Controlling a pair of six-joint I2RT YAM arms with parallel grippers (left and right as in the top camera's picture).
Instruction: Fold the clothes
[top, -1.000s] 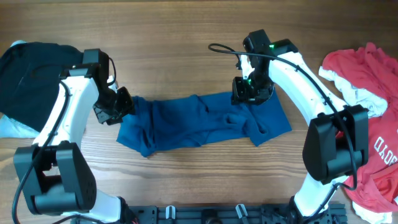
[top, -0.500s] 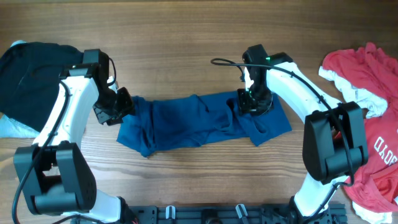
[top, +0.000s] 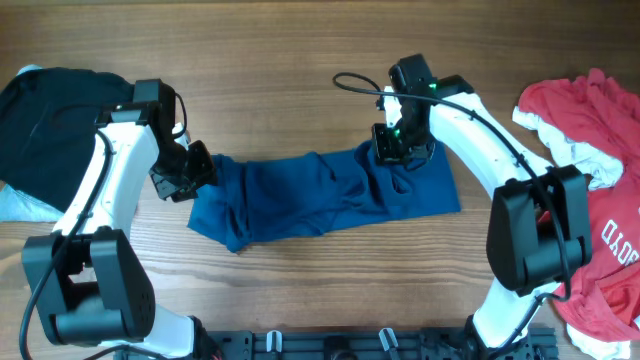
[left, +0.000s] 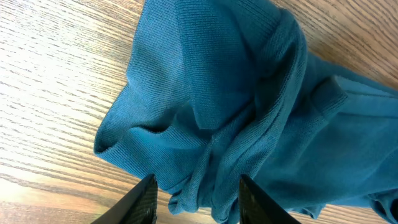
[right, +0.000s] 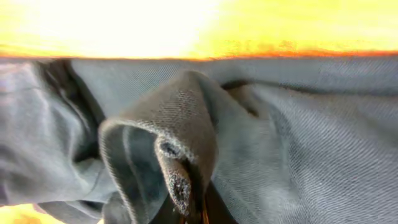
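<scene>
Here, the dark blue T-shirt (top: 320, 200) lies as a long, rumpled band across the middle of the wood-grain table (top: 300, 60), between the 2 arms. The left gripper (left: 194, 202) hovers part open above its fine-ribbed knit at the left end, nothing held between the dark fingers (left: 140, 205). The right gripper (right: 193, 214) pinches a raised ridge of the cloth near the upper right edge, jaws drawn nearly together. A black garment (top: 45, 110) sits heaped far left, crumpled red shirts (top: 590, 110) far right.
</scene>
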